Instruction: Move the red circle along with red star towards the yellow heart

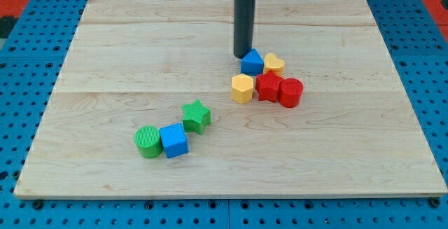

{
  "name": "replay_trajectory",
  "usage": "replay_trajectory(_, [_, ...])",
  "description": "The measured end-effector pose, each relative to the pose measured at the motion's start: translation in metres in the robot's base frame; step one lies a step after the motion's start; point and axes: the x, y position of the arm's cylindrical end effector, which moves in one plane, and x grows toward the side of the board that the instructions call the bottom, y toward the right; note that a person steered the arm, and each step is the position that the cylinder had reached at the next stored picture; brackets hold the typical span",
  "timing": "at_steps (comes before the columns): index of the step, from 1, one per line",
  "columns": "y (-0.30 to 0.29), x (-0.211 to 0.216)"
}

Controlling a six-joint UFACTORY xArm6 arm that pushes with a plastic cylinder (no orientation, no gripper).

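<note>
The red circle [290, 92] lies right of the board's middle, touching the red star [269, 87] on its left. The yellow heart [274, 64] sits just above them, next to a blue triangle [252, 62] on its left. A yellow hexagon [242, 88] stands just left of the red star, not quite touching it. My tip [242, 54] rests on the board just up and left of the blue triangle, close to it or touching it.
A green star [197, 115], a blue cube [173, 140] and a green circle [148, 141] form a diagonal group at the lower left of the wooden board [105, 61]. Blue pegboard surrounds the board.
</note>
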Motion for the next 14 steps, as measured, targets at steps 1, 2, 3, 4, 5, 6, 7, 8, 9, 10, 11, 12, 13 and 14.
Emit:
replay_trajectory(1, [-0.001,0.011])
replay_trajectory(2, [-0.001,0.013])
replay_trajectory(3, [-0.001,0.032])
replay_trajectory(4, [-0.055,0.027])
replay_trajectory(5, [-0.099,0.052])
replay_trajectory(6, [-0.05,0.07])
replay_trajectory(7, [-0.064,0.08])
replay_trajectory(8, [-0.012,0.116])
replay_trajectory(9, [0.012,0.154])
replay_trajectory(10, [0.079,0.172])
replay_trajectory(11, [0.105,0.155])
replay_trajectory(12, [0.097,0.134])
replay_trajectory(13, [0.096,0.122])
replay_trajectory(14, [0.085,0.097])
